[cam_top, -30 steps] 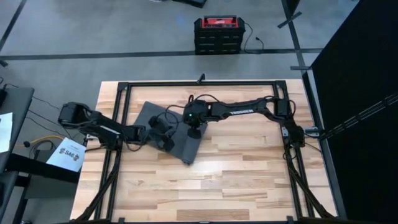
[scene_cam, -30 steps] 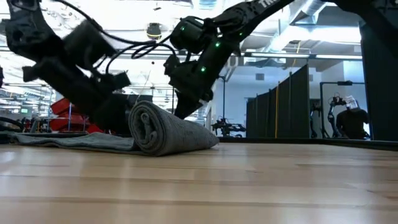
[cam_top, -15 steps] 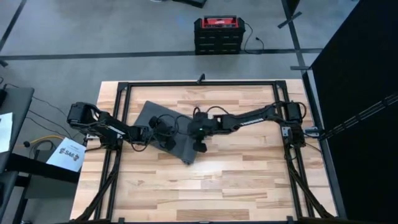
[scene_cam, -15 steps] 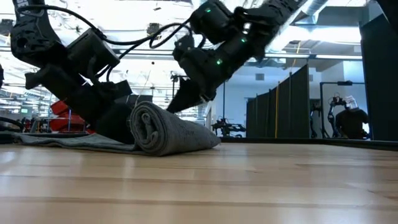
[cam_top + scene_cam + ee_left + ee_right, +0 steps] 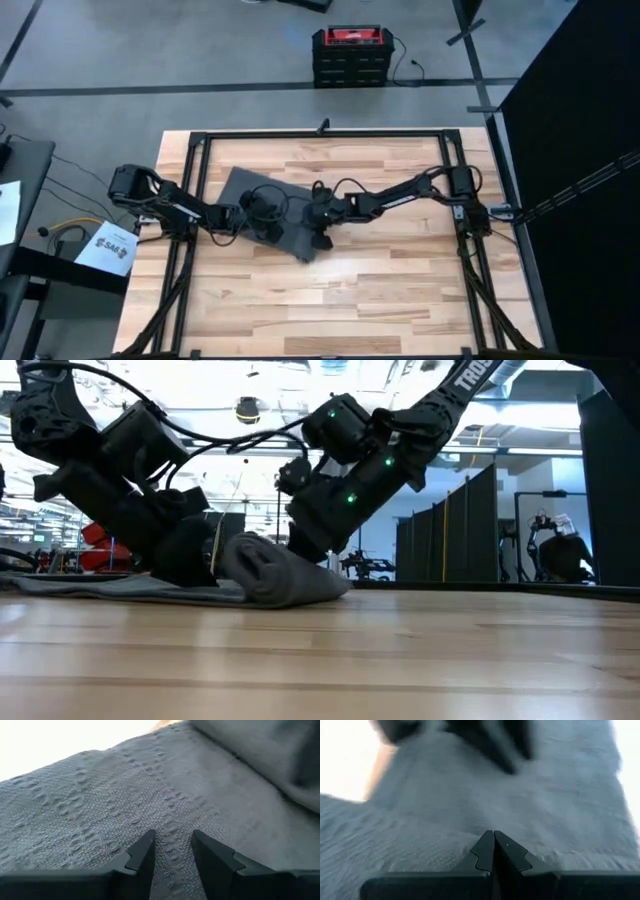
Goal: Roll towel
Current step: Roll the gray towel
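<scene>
Both grippers have dropped onto the towel (image 5: 285,215) since half a second ago, its roll still raised. You see woven grey cloth, roll lying diagonally on the wooden tabletop (image 5: 400,280). Left gripper (image 5: 172,851) slightly parted on the flat part; right gripper (image 5: 494,851) clenched empty.

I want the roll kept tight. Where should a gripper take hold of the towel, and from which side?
Probably at the rolled edge of the towel, coming from the flat unrolled side. The roll there is thick and raised, so fingers can close around it.
</scene>
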You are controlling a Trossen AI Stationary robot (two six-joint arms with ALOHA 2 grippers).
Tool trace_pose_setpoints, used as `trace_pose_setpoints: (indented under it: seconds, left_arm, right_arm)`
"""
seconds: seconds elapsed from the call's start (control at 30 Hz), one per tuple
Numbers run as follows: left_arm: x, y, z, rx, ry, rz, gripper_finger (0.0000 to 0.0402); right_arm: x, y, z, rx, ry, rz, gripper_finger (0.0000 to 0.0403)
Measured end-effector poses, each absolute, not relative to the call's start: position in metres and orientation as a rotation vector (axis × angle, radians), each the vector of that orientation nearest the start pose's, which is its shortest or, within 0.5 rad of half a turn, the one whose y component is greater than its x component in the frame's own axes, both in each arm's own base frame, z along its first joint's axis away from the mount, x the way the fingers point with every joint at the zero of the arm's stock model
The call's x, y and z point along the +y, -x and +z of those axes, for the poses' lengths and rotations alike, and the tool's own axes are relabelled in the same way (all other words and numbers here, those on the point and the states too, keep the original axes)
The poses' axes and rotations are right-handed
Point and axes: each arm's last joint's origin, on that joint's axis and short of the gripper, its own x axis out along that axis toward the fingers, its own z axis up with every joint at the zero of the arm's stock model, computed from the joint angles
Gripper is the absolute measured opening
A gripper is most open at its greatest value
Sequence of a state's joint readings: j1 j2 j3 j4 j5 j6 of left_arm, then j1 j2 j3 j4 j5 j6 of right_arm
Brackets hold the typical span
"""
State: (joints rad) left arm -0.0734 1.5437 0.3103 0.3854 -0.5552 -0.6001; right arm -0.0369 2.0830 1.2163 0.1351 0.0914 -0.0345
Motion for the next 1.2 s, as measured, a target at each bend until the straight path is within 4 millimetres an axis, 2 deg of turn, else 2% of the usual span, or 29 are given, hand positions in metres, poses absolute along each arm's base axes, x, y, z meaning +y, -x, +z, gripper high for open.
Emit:
trace_pose_setpoints:
  seconds: [0.1, 0.33, 0.53, 0.67, 0.77, 0.93, 1.1, 1.2]
  left_arm:
    - [-0.002, -0.211, 0.086, 0.646, 0.322, 0.684, 0.0118]
    - [-0.004, -0.211, 0.086, 0.642, 0.343, 0.682, 0.0118]
    - [-0.004, -0.209, 0.084, 0.658, 0.338, 0.688, 0.0118]
    - [-0.004, -0.209, 0.084, 0.667, 0.335, 0.691, 0.0118]
    - [-0.004, -0.209, 0.084, 0.667, 0.327, 0.688, 0.0118]
    - [-0.005, -0.216, 0.091, 0.638, 0.283, 0.642, 0.0118]
    - [-0.01, -0.229, 0.106, 0.622, 0.27, 0.556, 0.0118]
    - [-0.016, -0.236, 0.121, 0.594, 0.272, 0.532, 0.0118]
  right_arm:
    - [-0.022, -0.424, 0.12, 0.752, 0.074, -0.171, 0.0]
    - [-0.025, -0.423, 0.119, 0.745, 0.08, -0.181, 0.0]
    - [-0.009, -0.418, 0.152, 0.687, 0.177, -0.122, 0.0]
    - [0.01, -0.398, 0.163, 0.655, 0.221, -0.063, 0.0]
    - [0.018, -0.38, 0.163, 0.581, 0.193, 0.018, 0.0]
    - [0.023, -0.373, 0.15, 0.465, 0.125, 0.213, 0.0]
    - [0.022, -0.381, 0.121, 0.479, 0.131, 0.239, 0.0]
    - [0.019, -0.388, 0.12, 0.436, 0.136, 0.229, 0.0]
